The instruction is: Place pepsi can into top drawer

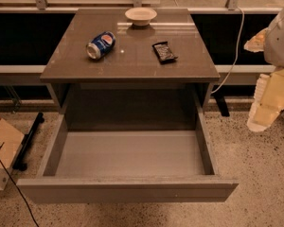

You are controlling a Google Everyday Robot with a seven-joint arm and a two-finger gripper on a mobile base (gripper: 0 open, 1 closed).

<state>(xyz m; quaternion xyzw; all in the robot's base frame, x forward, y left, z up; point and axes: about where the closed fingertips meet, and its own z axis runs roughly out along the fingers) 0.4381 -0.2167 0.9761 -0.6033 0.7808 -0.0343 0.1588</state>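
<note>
The pepsi can (100,44), blue with a round red-white-blue logo, lies on its side on the left part of the brown cabinet top (132,65). The top drawer (130,152) is pulled fully out toward me, and its pale grey floor has nothing on it. My gripper (267,103) hangs at the right edge of the view, off the cabinet's right side, above the floor and well away from the can. It holds nothing that I can see.
A flat black snack packet (164,51) lies right of centre on the cabinet top. A shallow white bowl (140,15) stands at the back. A white cable (232,56) hangs right of the cabinet. A cardboard box (2,148) and a black bar (31,138) are on the floor at the left.
</note>
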